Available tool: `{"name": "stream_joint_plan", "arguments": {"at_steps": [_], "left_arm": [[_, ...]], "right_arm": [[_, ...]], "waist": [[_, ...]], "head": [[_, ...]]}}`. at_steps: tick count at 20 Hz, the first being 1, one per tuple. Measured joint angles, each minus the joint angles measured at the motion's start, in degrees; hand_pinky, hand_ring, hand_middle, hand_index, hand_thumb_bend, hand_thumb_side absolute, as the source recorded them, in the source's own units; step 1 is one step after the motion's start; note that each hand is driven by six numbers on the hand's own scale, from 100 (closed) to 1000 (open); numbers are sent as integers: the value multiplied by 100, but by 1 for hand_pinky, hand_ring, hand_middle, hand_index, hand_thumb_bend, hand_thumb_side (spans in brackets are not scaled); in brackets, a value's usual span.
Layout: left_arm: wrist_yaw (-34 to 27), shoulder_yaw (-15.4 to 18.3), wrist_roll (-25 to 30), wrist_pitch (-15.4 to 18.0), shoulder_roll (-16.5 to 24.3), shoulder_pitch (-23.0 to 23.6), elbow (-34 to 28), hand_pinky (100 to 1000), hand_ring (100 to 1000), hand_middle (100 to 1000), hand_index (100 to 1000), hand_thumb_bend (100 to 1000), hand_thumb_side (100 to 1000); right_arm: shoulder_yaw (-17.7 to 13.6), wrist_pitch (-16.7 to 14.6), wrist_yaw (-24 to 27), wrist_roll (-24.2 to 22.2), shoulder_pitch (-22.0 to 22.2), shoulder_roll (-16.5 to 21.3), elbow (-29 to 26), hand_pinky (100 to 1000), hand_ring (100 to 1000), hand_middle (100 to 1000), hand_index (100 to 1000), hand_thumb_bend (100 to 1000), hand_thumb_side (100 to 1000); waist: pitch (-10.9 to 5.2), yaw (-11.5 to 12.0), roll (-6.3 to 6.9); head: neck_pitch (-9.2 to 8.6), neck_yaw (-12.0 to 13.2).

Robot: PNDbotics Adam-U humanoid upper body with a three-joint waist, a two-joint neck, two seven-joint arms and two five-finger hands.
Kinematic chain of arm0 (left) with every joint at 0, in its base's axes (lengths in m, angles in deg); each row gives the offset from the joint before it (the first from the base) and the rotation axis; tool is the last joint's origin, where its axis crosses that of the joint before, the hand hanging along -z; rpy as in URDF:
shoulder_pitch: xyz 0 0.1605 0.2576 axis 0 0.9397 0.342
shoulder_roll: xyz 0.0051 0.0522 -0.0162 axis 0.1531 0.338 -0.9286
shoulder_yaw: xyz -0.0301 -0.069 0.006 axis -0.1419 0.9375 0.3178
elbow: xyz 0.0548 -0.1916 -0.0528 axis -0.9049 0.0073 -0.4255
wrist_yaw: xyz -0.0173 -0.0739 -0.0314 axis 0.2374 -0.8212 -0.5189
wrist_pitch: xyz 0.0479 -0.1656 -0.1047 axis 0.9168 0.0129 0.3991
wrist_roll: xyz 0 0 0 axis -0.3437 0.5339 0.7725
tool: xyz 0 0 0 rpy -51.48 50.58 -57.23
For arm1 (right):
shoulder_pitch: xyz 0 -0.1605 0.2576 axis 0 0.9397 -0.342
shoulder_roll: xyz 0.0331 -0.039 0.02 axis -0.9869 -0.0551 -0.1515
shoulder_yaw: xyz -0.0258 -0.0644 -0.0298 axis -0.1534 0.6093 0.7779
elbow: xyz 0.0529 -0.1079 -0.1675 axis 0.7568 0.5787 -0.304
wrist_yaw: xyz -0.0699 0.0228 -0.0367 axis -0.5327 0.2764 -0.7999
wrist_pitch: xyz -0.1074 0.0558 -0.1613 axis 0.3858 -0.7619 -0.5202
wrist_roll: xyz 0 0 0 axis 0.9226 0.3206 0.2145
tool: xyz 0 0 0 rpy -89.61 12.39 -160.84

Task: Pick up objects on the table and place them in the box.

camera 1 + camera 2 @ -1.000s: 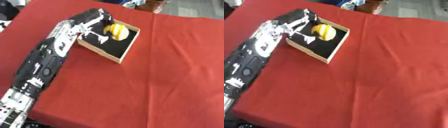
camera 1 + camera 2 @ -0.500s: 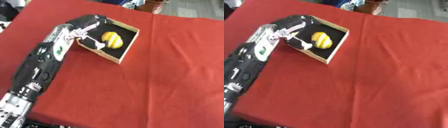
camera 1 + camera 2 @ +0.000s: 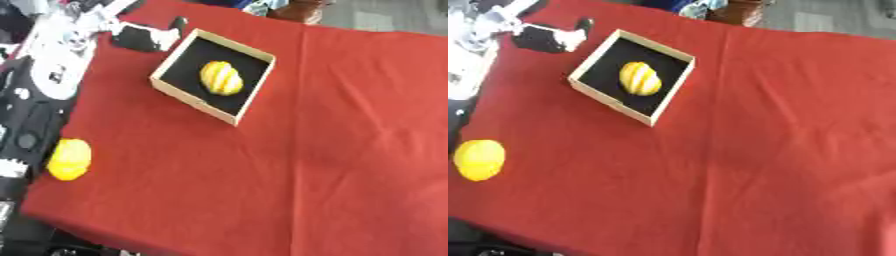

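One striped yellow fruit lies inside the box, its long axis running roughly from the far-left wall toward the near-right one. A second yellow fruit sits on the red cloth near the left edge, well apart from the box and on its near-left side — this looks like the next thing to fetch. Left hand is at the far-left, just beside the box's far-left wall, over the cloth; it holds nothing, and the blur hides whether the fingers are straight or curled — cannot tell. From that hand the loose fruit lies toward the robot along the left edge. No right hand in view, so the left is plainly the nearer one for the pick.
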Motion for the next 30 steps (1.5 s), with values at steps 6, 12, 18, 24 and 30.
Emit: {"name": "stream_joint_plan", "arguments": {"at_steps": [6,12,18,24,30], "left_arm": [[-1048,7,291,-175,1046,912,-1244,904,865,803,912,205,353],[-1331,43,274,-190,2142,2414,-2242,901,875,811,915,293,408],[-1184,150,145,-321,2739,3586,-2935,910,882,820,926,344,489],[-1049,369,128,-334,2881,4168,-3113,933,911,845,939,453,380],[-820,388,674,-172,2889,4356,-3116,952,937,858,946,488,208]], "right_arm": [[-10,-19,-10,25,20,21,0,907,994,773,894,100,552],[-13,-38,-44,46,15,56,0,907,994,773,894,100,552],[-33,-66,-52,74,-8,69,0,907,993,773,894,100,550],[-48,-82,-57,94,-9,69,0,906,993,772,894,100,551],[-56,-89,-58,103,-6,69,0,906,993,770,892,100,551]], "waist": [[0,30,9],[46,30,20],[60,35,13],[73,68,-13],[79,57,-21]], "head": [[33,-71],[31,-93],[0,-128],[-73,-180],[-122,-178]]}}
